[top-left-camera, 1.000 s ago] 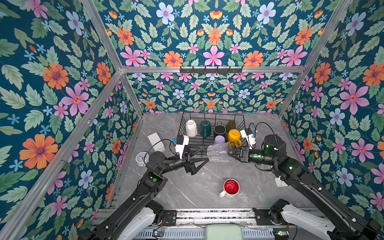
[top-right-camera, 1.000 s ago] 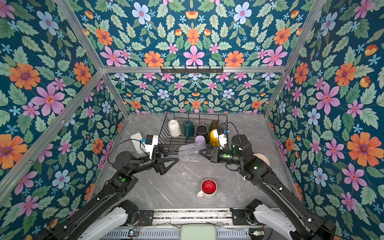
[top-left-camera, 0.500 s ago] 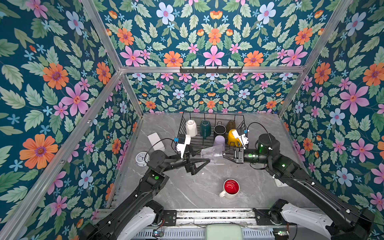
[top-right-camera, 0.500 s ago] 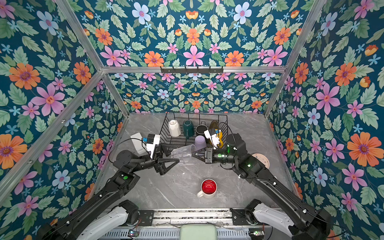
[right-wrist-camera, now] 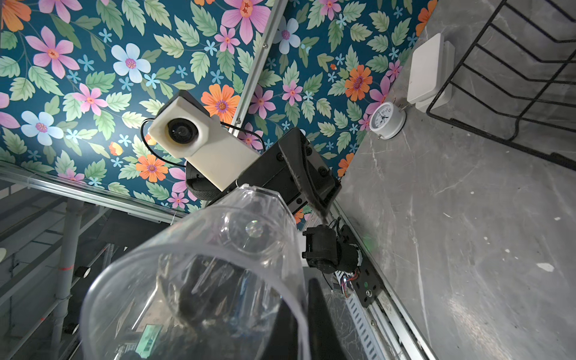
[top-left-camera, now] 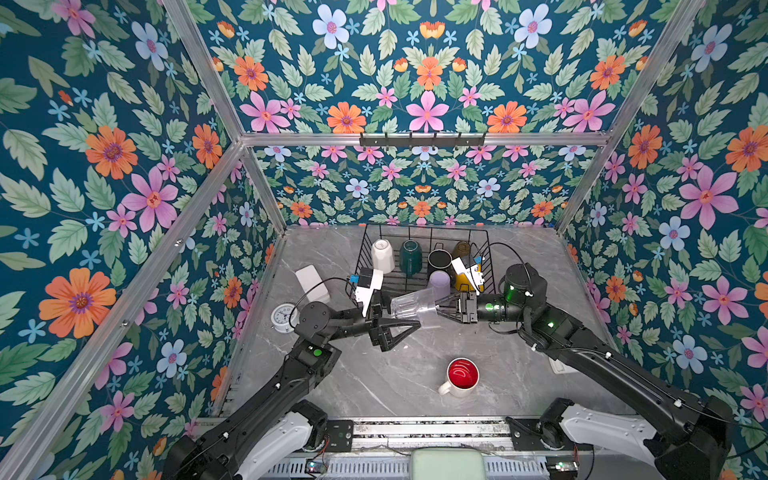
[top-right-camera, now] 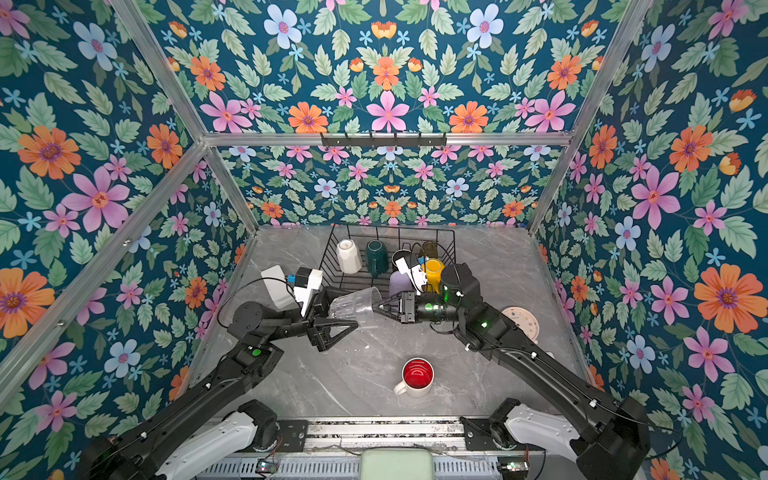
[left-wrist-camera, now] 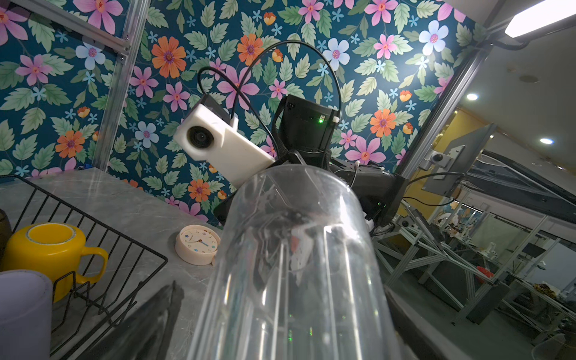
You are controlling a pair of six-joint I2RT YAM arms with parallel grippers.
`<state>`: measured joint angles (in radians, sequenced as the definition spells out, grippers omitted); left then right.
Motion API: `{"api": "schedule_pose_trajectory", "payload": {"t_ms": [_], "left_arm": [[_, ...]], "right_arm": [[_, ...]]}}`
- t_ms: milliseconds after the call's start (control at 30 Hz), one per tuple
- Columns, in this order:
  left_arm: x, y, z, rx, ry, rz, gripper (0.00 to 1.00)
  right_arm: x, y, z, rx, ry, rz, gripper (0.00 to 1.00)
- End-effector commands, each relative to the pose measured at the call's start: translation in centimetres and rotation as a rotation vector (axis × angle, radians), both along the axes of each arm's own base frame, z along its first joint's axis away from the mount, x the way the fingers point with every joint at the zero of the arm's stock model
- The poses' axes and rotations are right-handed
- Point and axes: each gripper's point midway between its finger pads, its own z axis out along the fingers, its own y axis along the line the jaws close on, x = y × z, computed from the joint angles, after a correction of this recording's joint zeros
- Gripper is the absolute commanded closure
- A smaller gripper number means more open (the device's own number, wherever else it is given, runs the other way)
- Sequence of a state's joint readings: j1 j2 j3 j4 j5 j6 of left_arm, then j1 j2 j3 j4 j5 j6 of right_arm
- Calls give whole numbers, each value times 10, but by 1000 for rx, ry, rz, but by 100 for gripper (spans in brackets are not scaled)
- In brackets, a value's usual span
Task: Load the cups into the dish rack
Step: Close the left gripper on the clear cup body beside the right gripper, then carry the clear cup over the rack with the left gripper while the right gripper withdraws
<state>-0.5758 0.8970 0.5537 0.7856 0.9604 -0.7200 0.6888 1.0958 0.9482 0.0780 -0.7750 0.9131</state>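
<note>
The clear glass [top-left-camera: 411, 305] is held on its side above the table [top-left-camera: 374, 374], just in front of the dish rack [top-left-camera: 428, 227], base twd the left arm. Its rim is pinched by the R gripper [top-left-camera: 439, 308], jaws clamped on the glass wall. The L gripper [top-left-camera: 401, 313] is spread wide, jaws either side of the base end; contact can't be told. The lilac tumbler [top-left-camera: 439, 283] and yellow mug [top-right-camera: 433, 269] are sat in the rack's near row. The white red-inside mug [top-left-camera: 461, 374] is stood upright on the table, well apart from the rack.
</note>
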Motion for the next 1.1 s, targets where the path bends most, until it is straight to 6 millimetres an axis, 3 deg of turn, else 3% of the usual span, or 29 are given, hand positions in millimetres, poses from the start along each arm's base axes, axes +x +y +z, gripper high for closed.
{"api": "schedule_pose_trajectory", "payload": {"t_ms": [0, 767, 900, 1067], "left_arm": [[-5, 2, 8, -24, -37, -16, 1], [-10, 1, 10, -41, -29, -55, 6], [-11, 1, 10, -38, -25, -64, 12], [-12, 1, 10, -34, -24, -66, 28]], "right_arm": [[-6, 4, 21, 67, -48, 49, 100], [-9, 23, 13, 78, 2, 111, 100], [-7, 22, 13, 74, 5, 97, 100], [-6, 21, 12, 69, 2, 85, 100]]}}
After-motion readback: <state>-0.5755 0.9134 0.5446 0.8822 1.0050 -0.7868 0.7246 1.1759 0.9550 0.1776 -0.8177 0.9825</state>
